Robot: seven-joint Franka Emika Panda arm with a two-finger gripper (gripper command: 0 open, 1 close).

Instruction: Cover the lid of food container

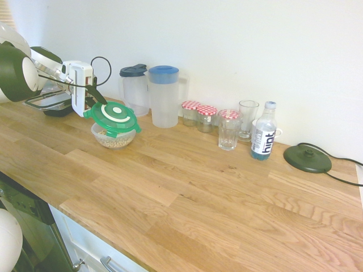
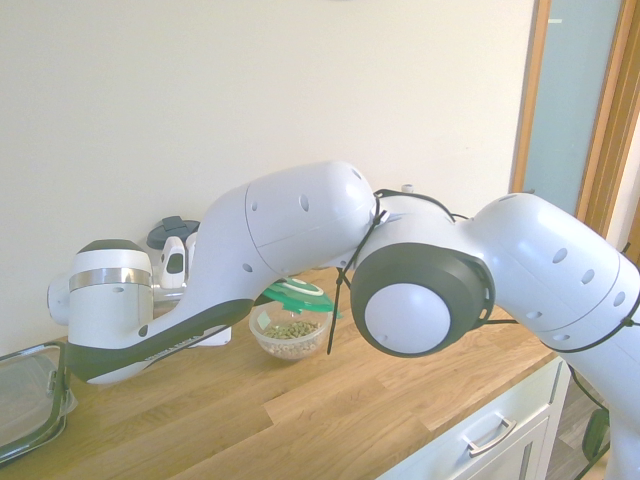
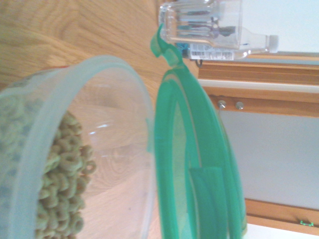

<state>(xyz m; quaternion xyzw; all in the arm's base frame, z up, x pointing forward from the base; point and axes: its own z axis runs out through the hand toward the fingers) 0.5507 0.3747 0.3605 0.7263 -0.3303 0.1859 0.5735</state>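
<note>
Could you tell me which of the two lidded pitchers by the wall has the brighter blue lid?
The taller pitcher, the one nearer the jam jars, has the bright blue lid. The shorter pitcher beside it, closer to the gripper, wears a dark navy lid.

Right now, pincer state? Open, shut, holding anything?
Pincer: at the edge of the green lid, which sits tilted over the cereal bowl; jaws almost shut.

Round translucent green plastic lid (image 1: 113,117) sits tilted atop small clear plastic bowl of beige cereal (image 1: 113,137) on bench (image 1: 187,181).
</note>
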